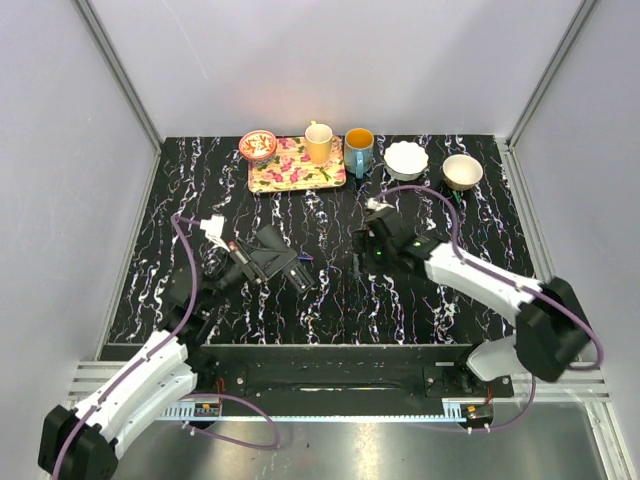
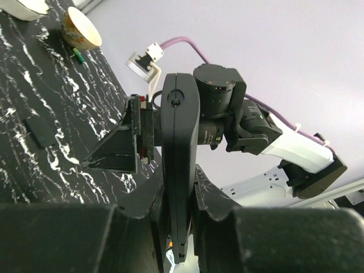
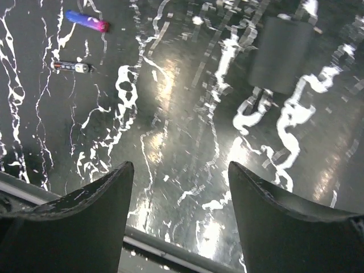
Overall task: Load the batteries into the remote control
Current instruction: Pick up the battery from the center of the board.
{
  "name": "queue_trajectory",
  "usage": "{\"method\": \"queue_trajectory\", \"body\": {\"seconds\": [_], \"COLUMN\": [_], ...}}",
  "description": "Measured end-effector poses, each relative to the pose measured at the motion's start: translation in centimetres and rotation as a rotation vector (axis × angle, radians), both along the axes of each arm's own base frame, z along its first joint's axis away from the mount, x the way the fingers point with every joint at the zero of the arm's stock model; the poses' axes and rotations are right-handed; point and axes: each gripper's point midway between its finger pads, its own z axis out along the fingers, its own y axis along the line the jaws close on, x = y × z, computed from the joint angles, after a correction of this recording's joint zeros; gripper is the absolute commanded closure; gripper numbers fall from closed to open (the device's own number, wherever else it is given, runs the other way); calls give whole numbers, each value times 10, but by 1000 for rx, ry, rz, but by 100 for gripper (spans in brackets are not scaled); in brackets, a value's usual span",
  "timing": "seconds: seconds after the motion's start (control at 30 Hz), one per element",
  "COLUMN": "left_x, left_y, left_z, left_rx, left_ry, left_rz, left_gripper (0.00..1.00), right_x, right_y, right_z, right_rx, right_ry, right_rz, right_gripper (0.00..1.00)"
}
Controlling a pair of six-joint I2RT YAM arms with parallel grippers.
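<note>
Remote (image 2: 181,170) is pinched in the left claw (image 2: 179,211), fingers closed tight on its near end w/ the long black body sticking out past the tips, held off the counter (image 3: 170,114) as far as I can tell. Right claw (image 3: 179,170) is spread wide w/ nothing between the fingers, tips pointing down over bare marbled surface approx mid-counter. On the right wrist cam I see a purple-blue battery (image 3: 86,21) w/ a red end lying flat at the upper left of that view. A darker battery (image 3: 71,66) w/ a silver end lies just below it. Both are on the counter, apart from each other and well clear of the right claw. A flat black rectangle (image 3: 281,54) lies on the counter at upper right of the same view; can't tell what it is. Top cam: the two claws sit near mid-counter w/ a gap between them. Along the back edge there's a floral tray (image 1: 297,170) carrying a yellow mug (image 1: 319,143), a teal mug (image 1: 359,150) just beside the tray, then a white bowl (image 1: 407,160) and a tan bowl (image 1: 462,172) to the right.
</note>
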Motion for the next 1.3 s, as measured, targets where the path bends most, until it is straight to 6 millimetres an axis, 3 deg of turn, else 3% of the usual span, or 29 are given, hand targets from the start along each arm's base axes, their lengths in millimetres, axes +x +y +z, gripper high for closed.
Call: {"method": "queue_trajectory", "body": {"seconds": [0.1, 0.23, 0.43, 0.73, 0.93, 1.3], "left_x": [-4, -4, -8, -11, -13, -14], "left_y": [8, 11, 17, 20, 19, 18], "left_z": [-15, -38, -29, -21, -20, -15], "left_rx": [6, 31, 12, 3, 3, -10], "left_ry": [21, 93, 72, 49, 45, 32], "left_rz": [25, 37, 47, 52, 41, 33], "left_gripper": [100, 100, 100, 100, 100, 100], "right_x": [5, 31, 67, 85, 85, 88], "right_y": [33, 83, 116, 133, 142, 153], "right_z": [-9, -12, -34, -78, -79, -84], "right_rx": [-45, -54, -69, -117, -124, -164], "right_ry": [0, -44, -47, -1, -34, -101], "right_rz": [98, 190, 197, 145, 192, 306], "right_gripper": [26, 26, 27, 27, 29, 45]}}
